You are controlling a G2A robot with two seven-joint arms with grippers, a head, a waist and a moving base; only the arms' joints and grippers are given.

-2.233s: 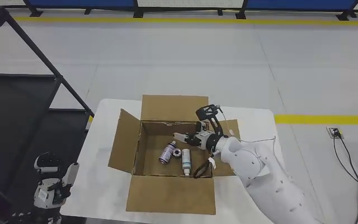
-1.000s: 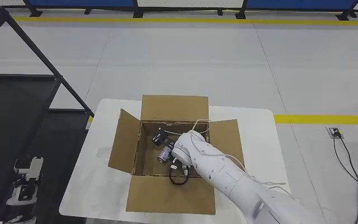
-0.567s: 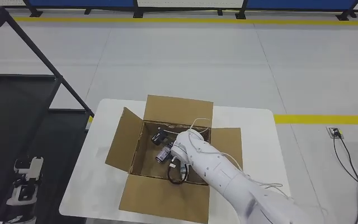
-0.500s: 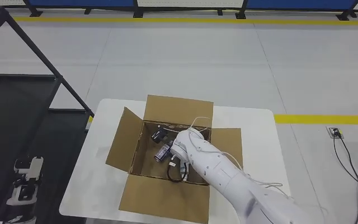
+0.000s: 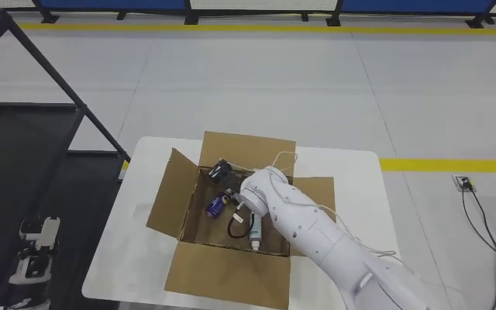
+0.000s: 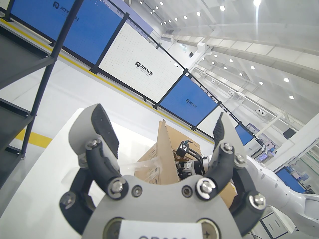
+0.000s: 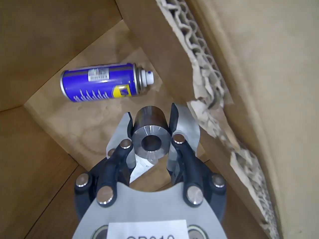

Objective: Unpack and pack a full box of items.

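- Unpacking is under way: the right gripper [image 7: 150, 115] clamps a short hollow steel cylinder [image 7: 150, 135], low inside the open brown cardboard box [image 5: 232, 147].
- Left inside, by my judgement: a blue spray can [image 5: 214, 207] lying at the floor's 9 o'clock, with a white tube [image 5: 255, 232] and black cable loop [image 5: 236, 226] at its 4 o'clock.
- The torn corrugated flap edge [image 7: 209, 95] sits just beside the gripper and could snag a lift.
- The left gripper [image 6: 159, 118] is spread and empty, off the table at the box's 8 o'clock.

White table [image 5: 128, 240], rounded corners. Directly on it: one open cardboard box [image 5: 172, 194], about mid-table, all four flaps folded outward, set slightly askew to table edges. White tabletop shows either side of box.
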